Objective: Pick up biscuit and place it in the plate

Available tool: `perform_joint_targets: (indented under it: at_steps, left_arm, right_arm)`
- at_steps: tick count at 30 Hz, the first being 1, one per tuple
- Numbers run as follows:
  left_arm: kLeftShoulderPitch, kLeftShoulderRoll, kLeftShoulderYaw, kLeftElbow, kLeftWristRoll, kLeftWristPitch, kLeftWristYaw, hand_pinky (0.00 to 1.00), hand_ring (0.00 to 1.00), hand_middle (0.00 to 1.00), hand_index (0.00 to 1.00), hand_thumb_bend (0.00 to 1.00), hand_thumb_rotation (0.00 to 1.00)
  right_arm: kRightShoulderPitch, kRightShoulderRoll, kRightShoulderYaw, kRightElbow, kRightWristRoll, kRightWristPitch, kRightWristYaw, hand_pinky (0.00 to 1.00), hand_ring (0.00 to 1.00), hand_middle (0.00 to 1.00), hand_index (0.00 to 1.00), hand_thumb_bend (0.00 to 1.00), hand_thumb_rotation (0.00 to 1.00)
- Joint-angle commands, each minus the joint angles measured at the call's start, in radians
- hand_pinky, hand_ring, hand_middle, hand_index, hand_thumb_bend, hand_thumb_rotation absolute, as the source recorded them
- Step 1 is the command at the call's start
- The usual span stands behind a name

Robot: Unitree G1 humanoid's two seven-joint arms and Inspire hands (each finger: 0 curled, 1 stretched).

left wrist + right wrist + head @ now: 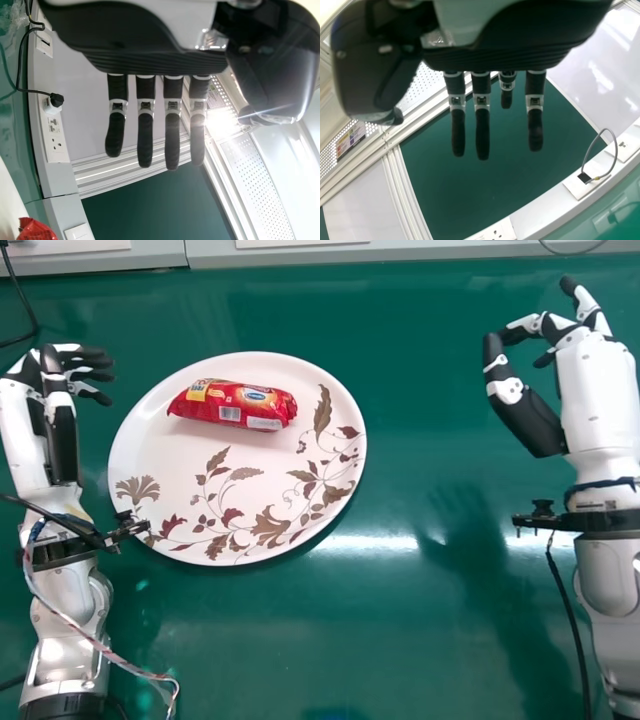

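Note:
The red biscuit packet (pixel 233 405) lies on the upper part of the white plate (pixel 240 480), which has a brown leaf pattern. Left of the plate is my left hand (pixel 62 390), apart from the packet, its fingers relaxed and holding nothing. In the left wrist view my left hand (pixel 145 120) has straight fingers, and a corner of the packet (pixel 36 230) shows. Well to the right of the plate, my right hand (pixel 580 330) is raised with fingers loosely bent and empty. In the right wrist view my right hand (pixel 482 120) has extended fingers.
The green table (pixel 420 640) surrounds the plate and reflects the lights. A grey ledge (pixel 330 252) runs along its far edge. Cables (pixel 95 640) hang by the left forearm, and a black cable (pixel 568 610) runs down beside the right forearm.

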Motion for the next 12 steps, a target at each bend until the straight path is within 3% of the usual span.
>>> perform_joint_targets:
  at_steps: [1,12]
  left_arm:
    - [0.043,-0.054,-0.039,0.105,0.025,-0.031,0.024,0.28,0.43,0.49,0.50,0.47,1.00]
    - [0.027,-0.065,-0.057,0.112,0.022,-0.018,0.038,0.25,0.43,0.48,0.48,0.48,1.00]
  right_arm:
    - [0.024,0.000,-0.015,-0.020,0.009,0.012,0.012,0.43,0.52,0.56,0.56,0.67,0.01]
    - [0.027,0.013,-0.016,-0.064,0.011,0.079,0.035,0.43,0.52,0.57,0.55,0.68,0.00]
